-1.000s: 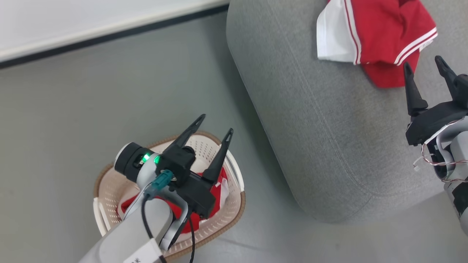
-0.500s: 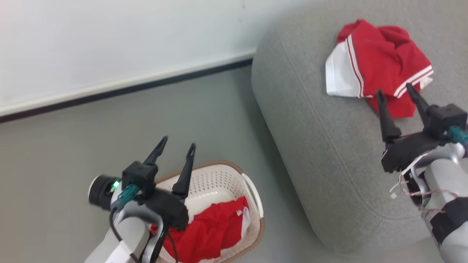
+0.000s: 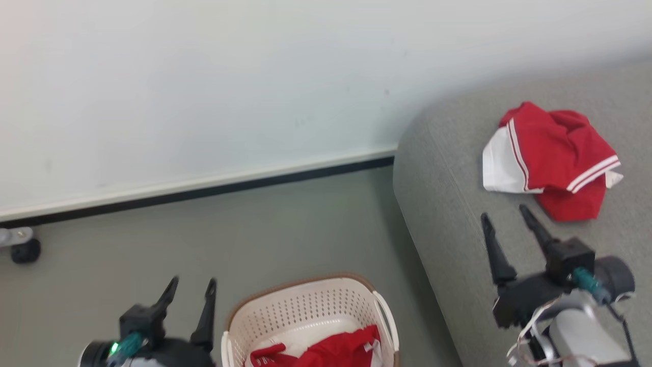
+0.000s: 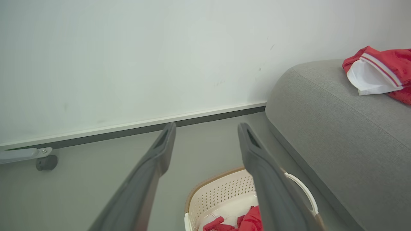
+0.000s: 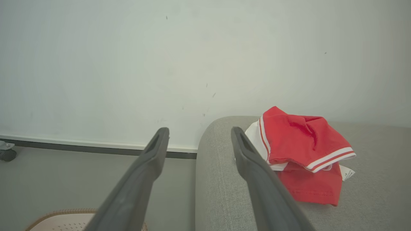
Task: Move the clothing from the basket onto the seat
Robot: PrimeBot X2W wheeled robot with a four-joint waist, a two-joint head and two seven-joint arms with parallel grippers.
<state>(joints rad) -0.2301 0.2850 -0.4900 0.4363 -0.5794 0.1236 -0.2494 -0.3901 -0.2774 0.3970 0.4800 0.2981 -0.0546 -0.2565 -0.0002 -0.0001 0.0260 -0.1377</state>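
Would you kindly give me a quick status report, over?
Left pincer open, empty, beside basket. Right pincer open, empty, by seat. One red garment on seat, second garment in basket. Caster by wall, well aside.

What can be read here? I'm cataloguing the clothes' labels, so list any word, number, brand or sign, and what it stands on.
Nothing can be read.
White tag on the red garment lying on the sofa: dark print, too small to read.
Pale tag on the second red garment in the basket: blurred, nothing legible.
Wall and floor: no signs.
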